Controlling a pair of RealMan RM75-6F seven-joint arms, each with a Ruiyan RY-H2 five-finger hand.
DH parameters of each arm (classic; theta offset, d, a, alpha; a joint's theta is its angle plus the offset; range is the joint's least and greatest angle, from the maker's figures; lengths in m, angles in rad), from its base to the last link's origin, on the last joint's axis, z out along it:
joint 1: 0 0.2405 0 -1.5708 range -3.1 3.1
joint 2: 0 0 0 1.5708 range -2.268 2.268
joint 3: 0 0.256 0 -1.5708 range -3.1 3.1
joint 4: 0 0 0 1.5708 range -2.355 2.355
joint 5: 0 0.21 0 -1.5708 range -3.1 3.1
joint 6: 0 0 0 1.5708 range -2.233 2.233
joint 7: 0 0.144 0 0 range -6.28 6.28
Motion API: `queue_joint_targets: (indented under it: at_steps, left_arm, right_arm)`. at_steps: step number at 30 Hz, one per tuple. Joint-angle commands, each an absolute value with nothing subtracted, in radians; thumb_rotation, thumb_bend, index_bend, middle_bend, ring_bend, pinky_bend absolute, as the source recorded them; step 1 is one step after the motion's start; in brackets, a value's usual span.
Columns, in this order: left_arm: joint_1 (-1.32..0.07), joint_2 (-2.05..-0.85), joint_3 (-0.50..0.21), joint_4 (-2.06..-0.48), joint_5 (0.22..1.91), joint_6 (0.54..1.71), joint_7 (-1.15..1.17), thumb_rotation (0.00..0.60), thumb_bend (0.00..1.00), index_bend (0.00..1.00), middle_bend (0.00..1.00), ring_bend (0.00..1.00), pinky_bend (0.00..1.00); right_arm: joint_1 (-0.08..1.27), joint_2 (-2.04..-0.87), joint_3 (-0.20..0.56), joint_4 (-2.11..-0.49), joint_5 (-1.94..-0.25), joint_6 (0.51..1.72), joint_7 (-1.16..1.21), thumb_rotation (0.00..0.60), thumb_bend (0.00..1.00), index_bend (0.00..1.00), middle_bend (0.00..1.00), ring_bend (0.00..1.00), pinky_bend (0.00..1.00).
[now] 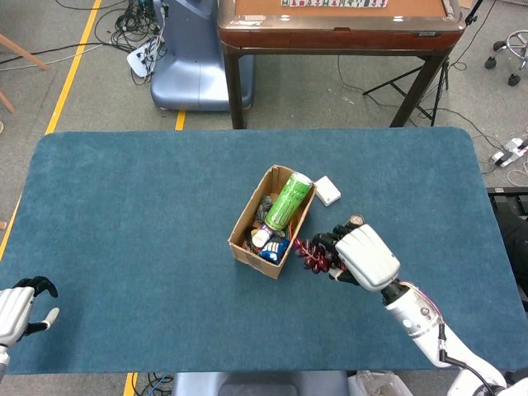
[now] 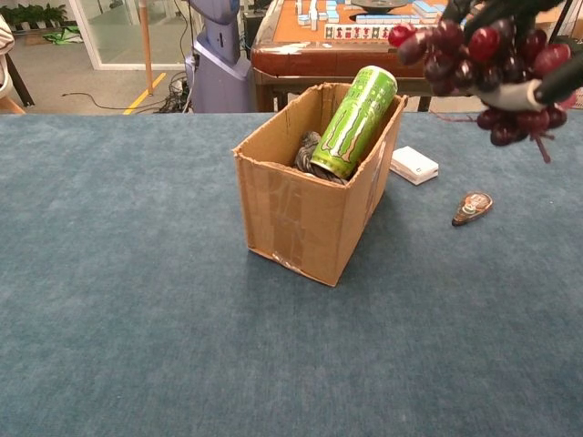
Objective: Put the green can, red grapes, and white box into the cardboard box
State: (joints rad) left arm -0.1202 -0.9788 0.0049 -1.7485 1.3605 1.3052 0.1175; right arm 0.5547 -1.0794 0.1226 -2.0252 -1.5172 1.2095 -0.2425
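Note:
My right hand [image 1: 363, 256] holds a bunch of red grapes [image 1: 312, 253] in the air, just right of the cardboard box [image 1: 246, 217]. In the chest view the grapes [image 2: 483, 64] hang at the top right, above the table, with dark fingers [image 2: 557, 84] wrapped around them. The green can [image 2: 354, 120] leans upright inside the cardboard box [image 2: 296, 214], sticking out over its far rim. The white box [image 2: 414, 165] lies flat on the table behind the box's right corner. My left hand [image 1: 18, 308] sits at the table's near left edge, holding nothing, fingers apart.
A small brown and silver object [image 2: 472, 208] lies on the blue cloth right of the cardboard box. Other items [image 1: 266, 239] fill the box's bottom. A mahjong table [image 1: 338, 29] and a blue machine base [image 1: 190, 58] stand beyond the far edge.

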Motion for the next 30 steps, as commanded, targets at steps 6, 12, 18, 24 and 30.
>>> queue_joint_targets:
  at_steps: [6,12,18,24,30]
  left_arm:
    - [-0.116,-0.979,0.005,-1.744,1.378,1.319,0.097,0.6,0.28,0.47,0.36,0.31,0.53]
    - [-0.113,-0.977,0.005,-1.739,1.39,1.327,0.074,0.6,0.28,0.47,0.36,0.31,0.53]
    - [-0.111,-0.972,0.007,-1.739,1.4,1.33,0.057,0.6,0.28,0.47,0.36,0.31,0.53]
    - [-0.109,-0.969,0.009,-1.739,1.408,1.335,0.051,0.6,0.28,0.47,0.36,0.31,0.53]
    - [-0.107,-0.967,0.011,-1.739,1.413,1.337,0.048,0.6,0.28,0.47,0.36,0.31,0.53]
  right_arm:
    - [0.649,-1.25,0.272,-1.971,-1.412,1.233,-0.306,0.6,0.45,0.45,0.59,0.49,0.6]
    - [0.736,-1.411,0.347,-1.838,-1.358,1.236,-0.329,0.6,0.44,0.45,0.54,0.44,0.6]
    - [0.805,-1.515,0.379,-1.726,-1.269,1.192,-0.366,0.6,0.09,0.32,0.37,0.3,0.48]
    - [0.845,-1.546,0.382,-1.684,-1.193,1.125,-0.373,0.6,0.0,0.01,0.11,0.13,0.33]
    - [0.821,-1.515,0.356,-1.724,-1.261,1.168,-0.339,0.6,0.0,0.0,0.05,0.08,0.31]
